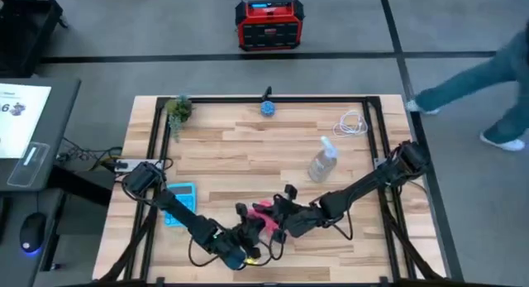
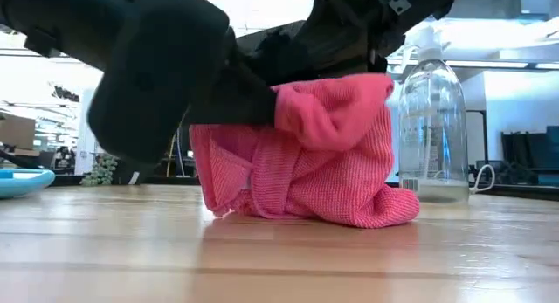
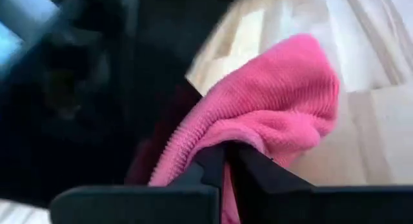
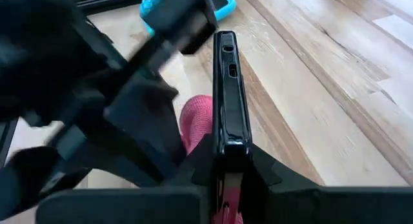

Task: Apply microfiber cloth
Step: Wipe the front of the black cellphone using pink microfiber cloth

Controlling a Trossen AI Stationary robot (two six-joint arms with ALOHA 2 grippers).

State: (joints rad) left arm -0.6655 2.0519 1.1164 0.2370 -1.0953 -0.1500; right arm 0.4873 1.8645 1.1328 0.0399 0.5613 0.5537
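The pink microfiber cloth (image 2: 297,163) is bunched up near the table's front edge, and its lower folds rest on the wood. My left gripper (image 3: 227,162) is shut on it; in the high view it (image 1: 252,233) stands just left of the cloth (image 1: 264,211). My right gripper (image 4: 226,166) comes from the right and is shut on a black phone (image 4: 226,88) held on edge right beside the cloth (image 4: 197,121). In the low view the phone is hidden behind the cloth. My left gripper pinches a bunched fold of the cloth (image 3: 219,137) between its two fingers, several layers thick. The cloth bulges out past the fingertips, slack, and its lower part (image 2: 349,211) lies on the table. My right gripper pinches the phone's two flat faces near its closer end (image 4: 227,146), one finger on each face. The phone stands on edge and runs straight out along the fingers toward the left arm. Whether it touches the table cannot be told.
A light blue calculator (image 1: 178,203) lies at the left. A clear spray bottle (image 1: 324,163) stands behind the cloth to the right. At the far edge are a small plant (image 1: 178,109), a blue object (image 1: 269,107) and a white cable (image 1: 354,124). A person (image 1: 488,80) walks beyond the table.
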